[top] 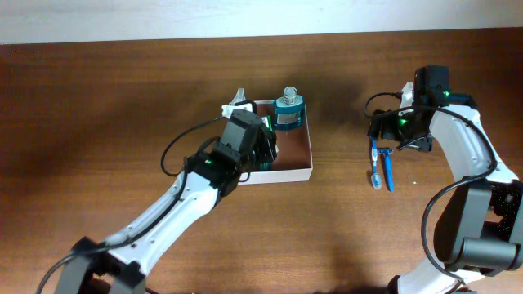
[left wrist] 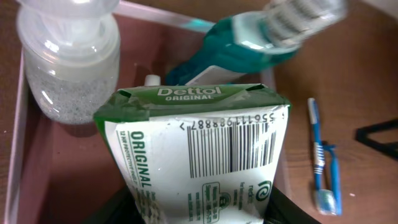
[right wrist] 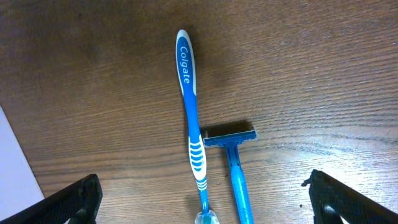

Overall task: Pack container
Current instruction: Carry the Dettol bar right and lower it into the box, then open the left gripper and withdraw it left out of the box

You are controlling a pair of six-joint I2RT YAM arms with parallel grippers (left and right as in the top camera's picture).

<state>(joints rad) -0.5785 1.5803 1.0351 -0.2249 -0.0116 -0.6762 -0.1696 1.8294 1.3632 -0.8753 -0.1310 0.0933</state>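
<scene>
Left gripper (left wrist: pixel 198 214), as your left wrist view shows it: fingers (left wrist: pixel 115 214) half closed, pinching the lower end of a green-and-white Dettol pouch (left wrist: pixel 199 143) held over the reddish-brown inside of the container (left wrist: pixel 13 162); right gripper (right wrist: pixel 205 199): fingers (right wrist: pixel 68 200) spread wide, holding nothing, hovering above a blue toothbrush (right wrist: pixel 191 118) and a blue razor (right wrist: pixel 231 149) lying side by side on the table (right wrist: pixel 323 74); overhead, you find the container (top: pixel 296 173) mid-table with the left gripper (top: pixel 263 147) over it, the arm hiding most of the pouch, which the wrist camera shows better; a teal mouthwash bottle (top: pixel 288 110) stands in the container's far corner nearest the right arm; a clear pump bottle (left wrist: pixel 68 56) occupies the other far corner, largely covered overhead; toothbrush (top: pixel 375 167) and razor (top: pixel 388 170) lie well apart from the container, near the right gripper (top: pixel 399 131).
</scene>
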